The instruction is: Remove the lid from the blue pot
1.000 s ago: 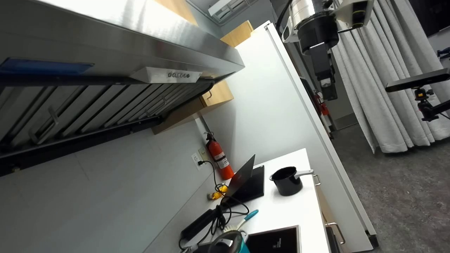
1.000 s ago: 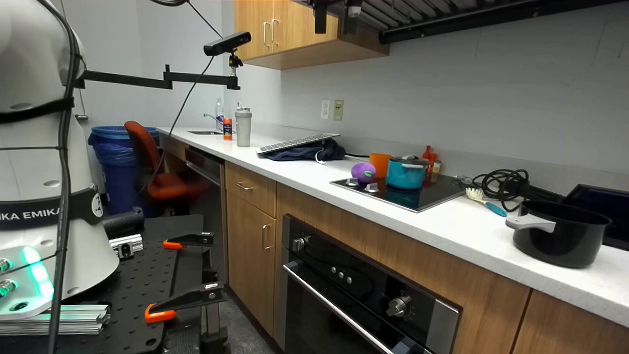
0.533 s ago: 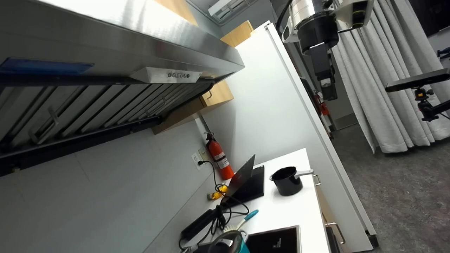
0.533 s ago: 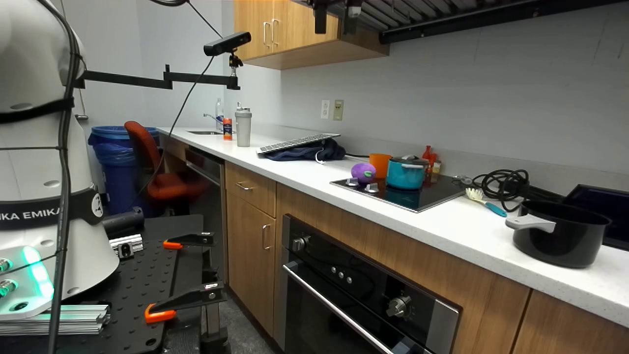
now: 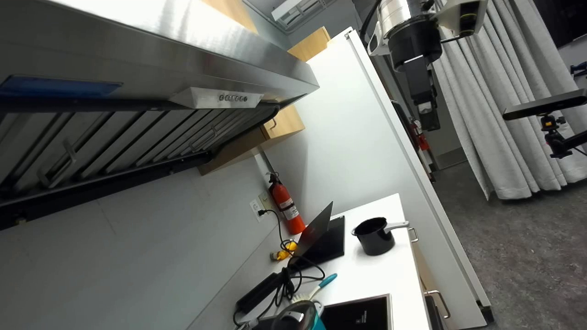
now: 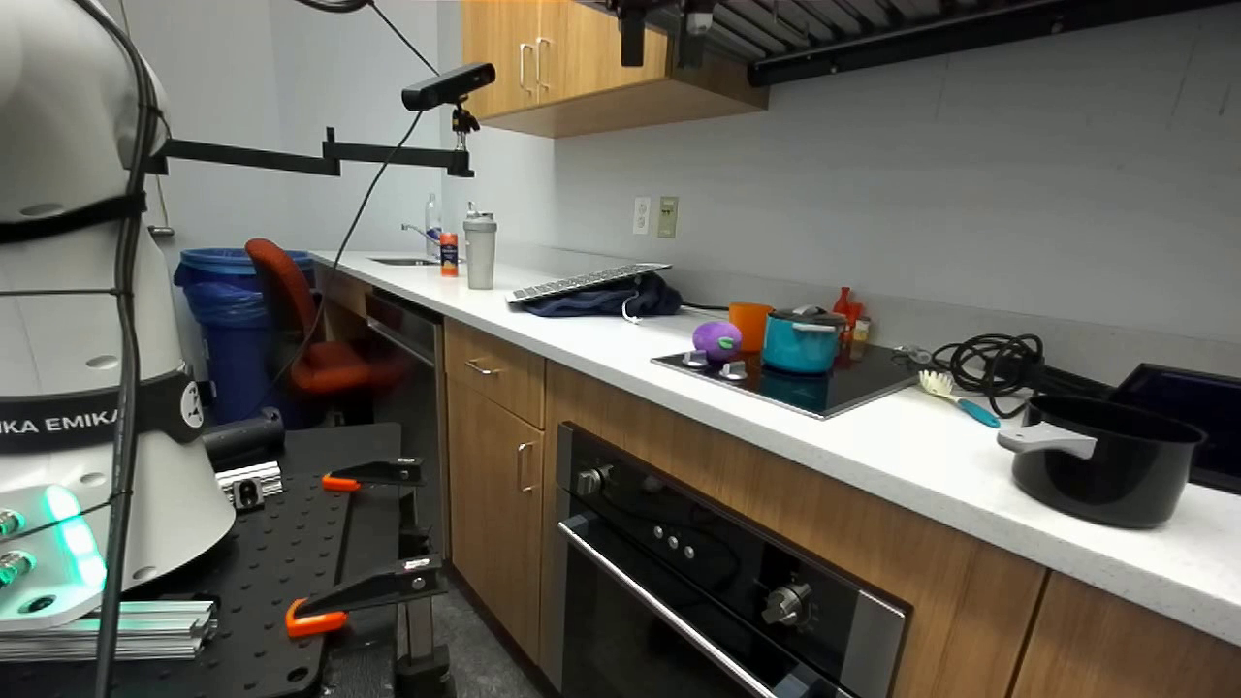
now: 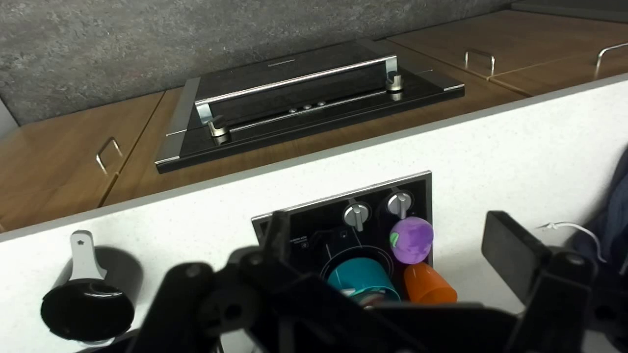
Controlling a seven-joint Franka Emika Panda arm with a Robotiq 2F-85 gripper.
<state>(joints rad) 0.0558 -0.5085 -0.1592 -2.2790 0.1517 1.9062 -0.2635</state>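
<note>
Wrist view: gripper (image 7: 392,245) released and spread wide. In an exterior view, blue pot (image 6: 802,347) upright on the stovetop (image 6: 875,375), lid (image 6: 809,314) resting on its top; orange cup (image 6: 750,325) and purple ball (image 6: 716,340) beside it. Black pot (image 6: 1105,480) on the counter (image 6: 931,441), well apart.

The blue pot (image 6: 797,351), a glossy turquoise with a pale side handle, stands upright on the black cooktop (image 6: 866,383). Its dark lid (image 6: 822,317), with a raised handle on top, sits level across the rim, covering the mouth.
</note>
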